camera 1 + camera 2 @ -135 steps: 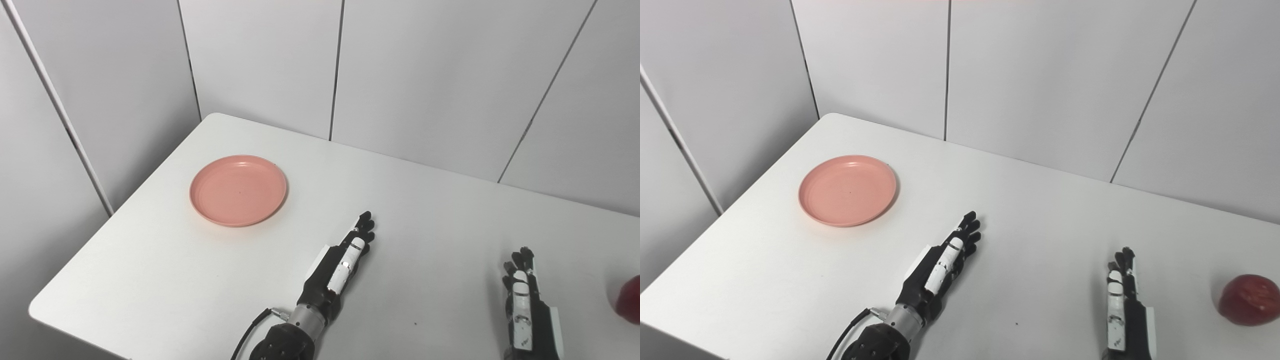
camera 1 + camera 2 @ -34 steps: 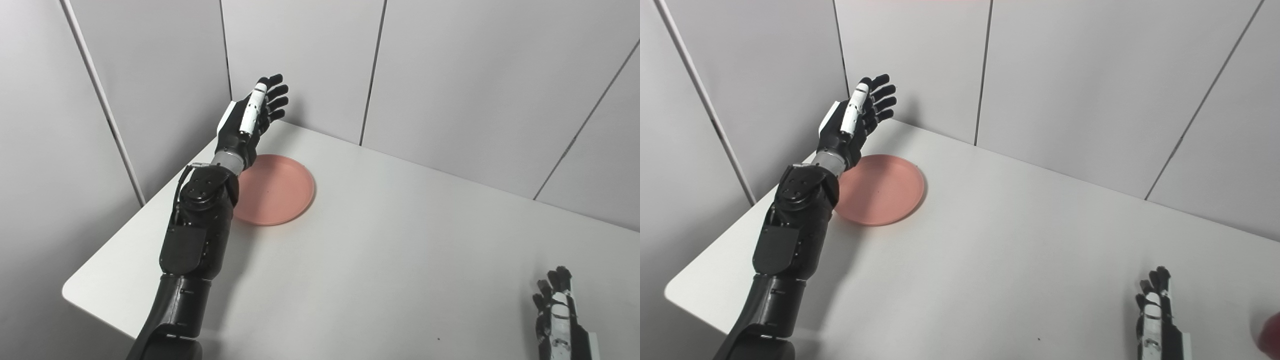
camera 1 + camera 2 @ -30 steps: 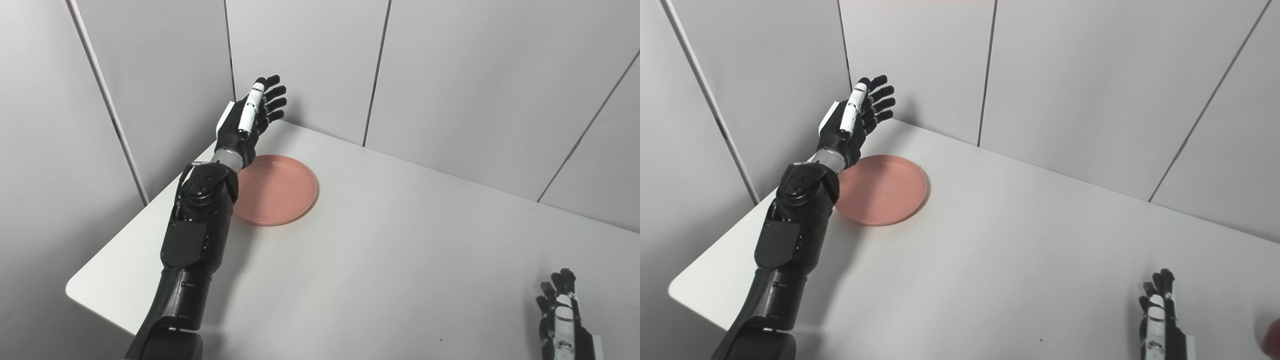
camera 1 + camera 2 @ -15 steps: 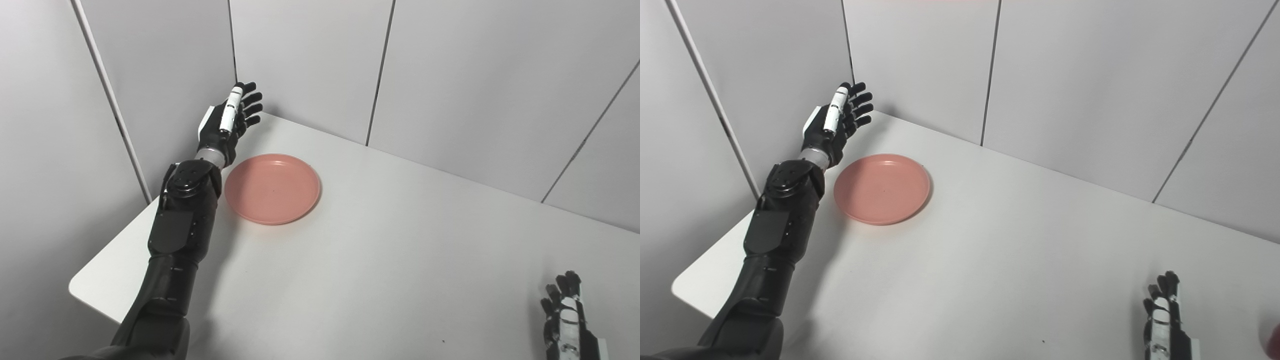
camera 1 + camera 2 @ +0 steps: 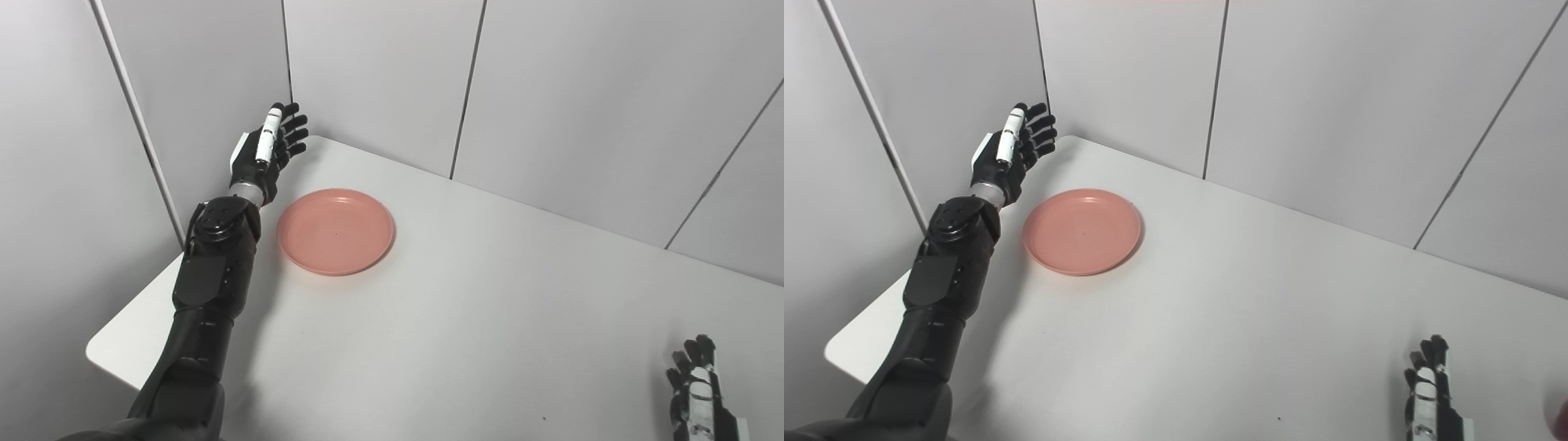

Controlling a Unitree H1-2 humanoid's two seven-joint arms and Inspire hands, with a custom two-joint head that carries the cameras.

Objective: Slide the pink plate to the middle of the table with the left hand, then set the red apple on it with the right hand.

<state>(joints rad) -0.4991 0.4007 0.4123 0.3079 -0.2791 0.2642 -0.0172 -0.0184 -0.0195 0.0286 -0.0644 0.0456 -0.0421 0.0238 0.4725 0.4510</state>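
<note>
Step in hand: we judge we are on the first step, bringing our left hand [image 5: 264, 154] into place behind the plate before any push.
Plate: the round, shallow pink plastic plate [image 5: 335, 230] lies flat on the white table [image 5: 465, 318], near its far left corner, not yet in the middle.
Left hand: black with a white strip, raised at the far left edge of the table, fingers spread and holding nothing. It sits beside the plate's far left rim, close by, and appears clear of it.
Right hand: our right hand [image 5: 1432, 398] waits low at the near right, fingers straight and apart, empty.
Apple: only a sliver of the red apple [image 5: 1562, 418] shows at the right border of the right eye view, just beside the right hand.
Next move: we think the left hand must drop until its fingers meet the plate's outer rim, then press towards the table's centre, keeping the push low so the plate slides instead of tipping.
Afterwards: the apple pick-up falls to the right hand.
</note>
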